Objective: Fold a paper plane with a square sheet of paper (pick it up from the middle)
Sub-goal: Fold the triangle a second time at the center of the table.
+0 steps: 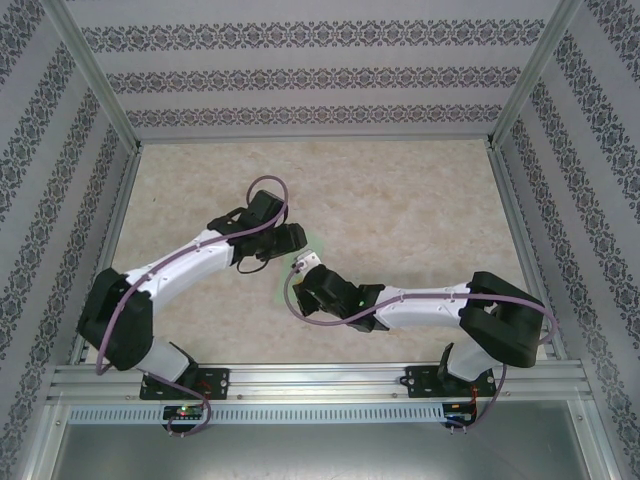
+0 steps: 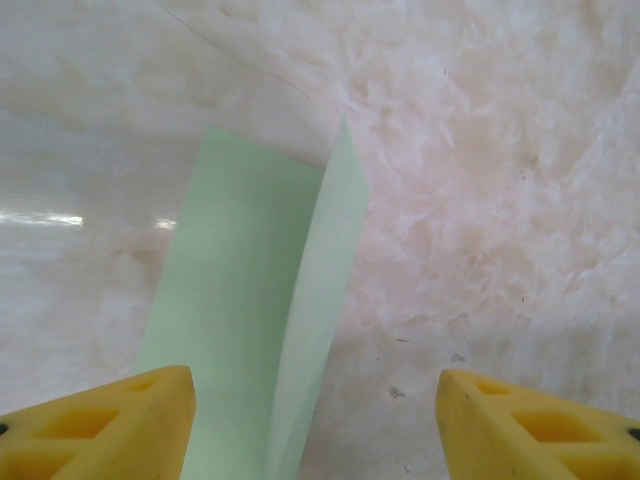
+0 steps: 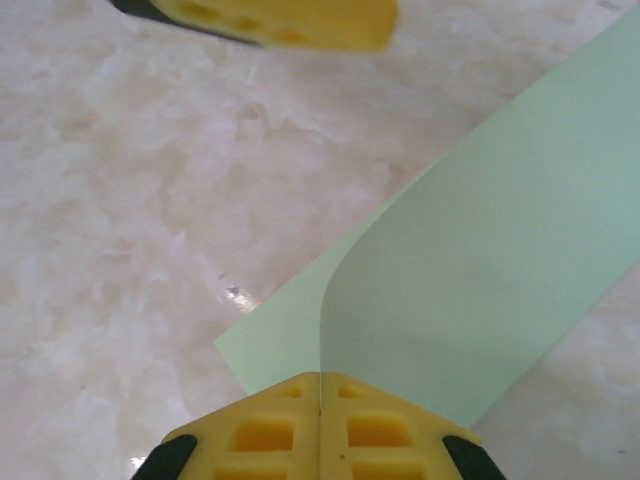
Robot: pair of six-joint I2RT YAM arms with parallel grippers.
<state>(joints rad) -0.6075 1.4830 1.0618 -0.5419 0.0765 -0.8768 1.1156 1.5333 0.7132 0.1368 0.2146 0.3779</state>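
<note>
The pale green sheet of paper (image 3: 480, 260) lies folded lengthwise on the marbled tabletop, one layer curling upward. My right gripper (image 3: 320, 385) is shut on the edge of that lifted layer, which runs into the seam between its yellow pads. In the top view it (image 1: 305, 268) meets my left gripper (image 1: 296, 243) at the table's centre, with slivers of green paper (image 1: 281, 291) showing under them. My left gripper (image 2: 315, 430) is open, its fingers (image 2: 120, 420) wide apart astride the paper (image 2: 240, 280), holding nothing. A raised flap (image 2: 325, 300) stands along the fold between them.
The marbled tabletop (image 1: 400, 200) stretches bare around the two grippers. Aluminium frame rails (image 1: 310, 378) run along the near edge, and patterned walls (image 1: 300, 70) enclose the back and sides. One yellow finger of the left gripper (image 3: 290, 20) hangs at the top of the right wrist view.
</note>
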